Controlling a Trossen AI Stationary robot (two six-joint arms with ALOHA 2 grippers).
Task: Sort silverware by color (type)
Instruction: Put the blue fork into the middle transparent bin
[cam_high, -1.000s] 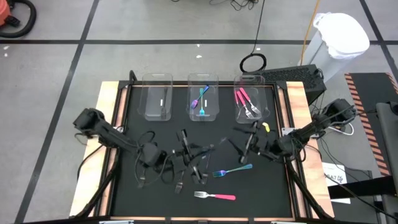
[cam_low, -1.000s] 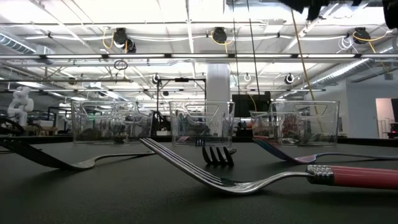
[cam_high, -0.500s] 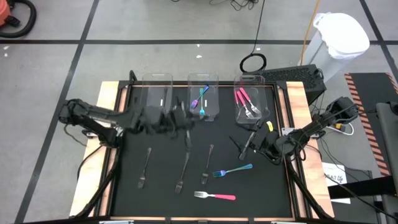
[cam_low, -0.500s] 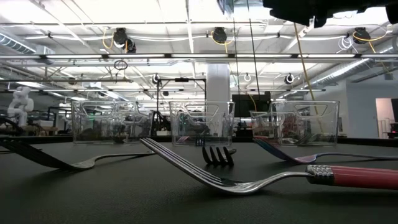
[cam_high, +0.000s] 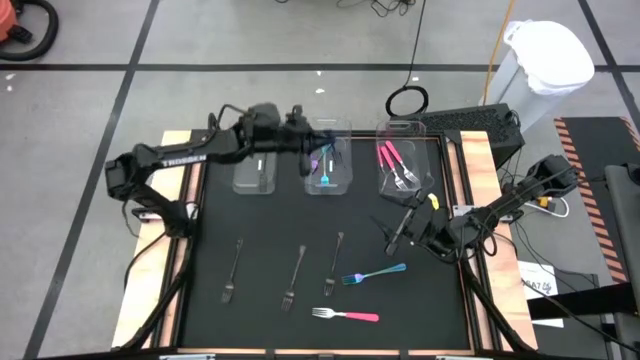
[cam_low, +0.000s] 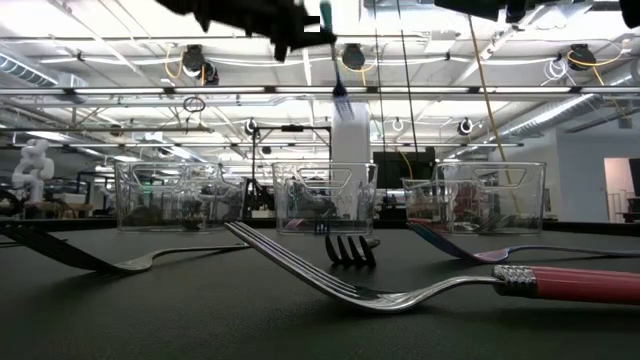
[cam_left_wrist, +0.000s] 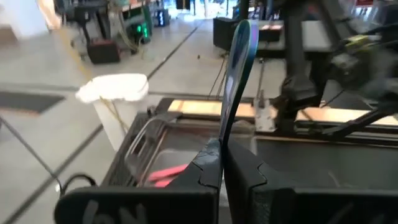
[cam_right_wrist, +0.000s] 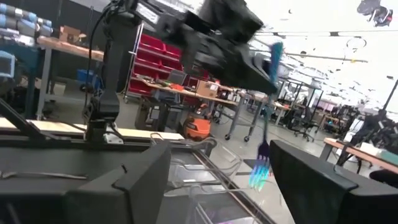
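While I am holding the left gripper (cam_high: 300, 143) clamped on a teal fork (cam_right_wrist: 264, 134) above the middle bin (cam_high: 327, 182), the fork is hanging tines-down from its handle — releasing off-centre could be sending it onto the bin wall or into the neighbouring bin (cam_high: 404, 172) of pink forks (cam_high: 392, 162). The right gripper (cam_high: 392, 240) is waiting spread wide and empty over the mat near the right edge. Three dark forks (cam_high: 296, 276), another blue fork (cam_high: 375, 273) and a pink fork (cam_high: 345, 315) are lying unsorted. Motion blur is hiding the exact fork position in the high view — the low view is cropping both arms.
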